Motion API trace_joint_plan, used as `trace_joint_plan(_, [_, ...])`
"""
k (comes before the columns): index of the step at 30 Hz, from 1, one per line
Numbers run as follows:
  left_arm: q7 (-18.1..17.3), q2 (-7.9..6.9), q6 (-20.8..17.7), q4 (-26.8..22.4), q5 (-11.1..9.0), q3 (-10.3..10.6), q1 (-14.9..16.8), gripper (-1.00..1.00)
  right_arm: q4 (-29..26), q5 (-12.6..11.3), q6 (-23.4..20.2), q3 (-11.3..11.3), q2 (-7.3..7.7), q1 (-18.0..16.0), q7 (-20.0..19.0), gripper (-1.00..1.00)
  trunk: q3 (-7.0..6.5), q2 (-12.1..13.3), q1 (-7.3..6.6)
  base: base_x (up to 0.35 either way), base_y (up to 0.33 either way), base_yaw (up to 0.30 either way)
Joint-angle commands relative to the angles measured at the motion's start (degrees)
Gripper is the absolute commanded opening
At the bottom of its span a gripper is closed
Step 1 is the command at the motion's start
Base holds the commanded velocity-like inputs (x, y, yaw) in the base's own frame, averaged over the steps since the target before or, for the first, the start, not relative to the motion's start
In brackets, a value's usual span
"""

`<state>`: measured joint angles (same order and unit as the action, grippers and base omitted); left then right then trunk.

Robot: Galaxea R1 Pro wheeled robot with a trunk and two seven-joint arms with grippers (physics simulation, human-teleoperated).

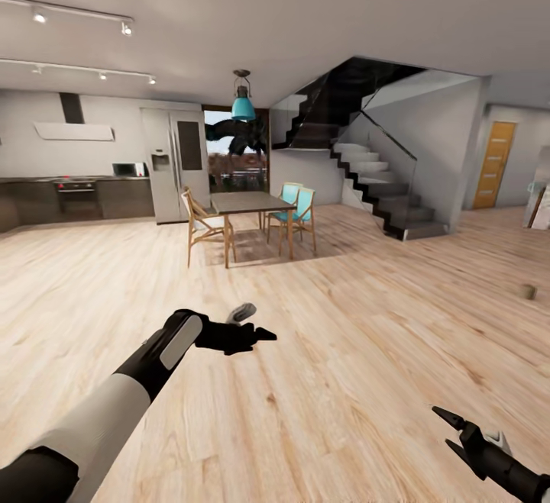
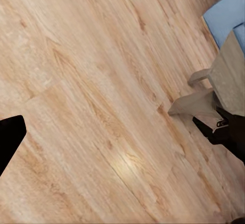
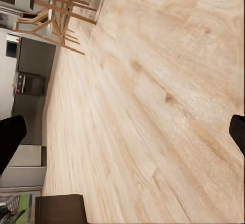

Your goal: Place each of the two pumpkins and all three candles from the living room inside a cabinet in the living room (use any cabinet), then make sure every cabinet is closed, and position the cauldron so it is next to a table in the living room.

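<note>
My left gripper (image 1: 258,321) hangs open over bare wooden floor, nothing between its fingers. My right gripper (image 1: 443,427) is open low at the right, also empty. A small brown stubby cylinder (image 1: 527,291), possibly a candle, stands on the floor far right. In the left wrist view the grey table (image 2: 230,71) shows its slab edge and angled legs, and a black pointed part beside it looks like my right gripper. A dark-brown block (image 3: 61,209) in the right wrist view may be the cabinet. The pumpkins and the cauldron are out of view.
A dining table (image 1: 250,202) with wooden and teal chairs stands ahead. The kitchen counter (image 1: 76,198) and fridge (image 1: 174,163) line the back left. A dark staircase (image 1: 374,190) rises at the right, near an orange door (image 1: 495,165). Something blue (image 2: 227,17) lies beyond the grey table.
</note>
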<state>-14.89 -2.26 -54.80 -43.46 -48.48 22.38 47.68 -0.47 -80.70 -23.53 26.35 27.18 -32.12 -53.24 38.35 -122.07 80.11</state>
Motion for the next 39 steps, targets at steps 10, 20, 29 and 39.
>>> trace_joint_plan(10, [-0.49,-0.62,0.30,-0.04,0.40,0.12,-0.69,1.00,0.03,-0.59,-2.12,0.46,0.76,-0.14,3.45,1.00,0.78,-0.03,-0.01,0.000,0.000,-0.139])
trace_joint_plan(20, [-0.31,-0.87,1.84,-0.04,2.72,0.12,-0.75,1.00,-5.01,1.16,-1.53,1.97,0.39,-0.87,25.96,1.00,1.72,-0.03,-0.01,0.000,0.000,0.041])
trace_joint_plan(29, [0.78,-2.12,5.02,0.21,7.88,0.12,-0.86,1.00,-26.69,2.89,-0.99,2.48,0.31,-1.01,71.29,1.00,2.47,-0.03,-0.01,0.000,0.000,0.108])
trace_joint_plan(39, [28.12,-0.74,10.48,0.87,10.45,0.06,-1.10,1.00,-32.69,4.59,-1.08,2.94,0.23,-1.02,76.94,1.00,2.93,-0.03,-0.01,0.000,0.000,0.080])
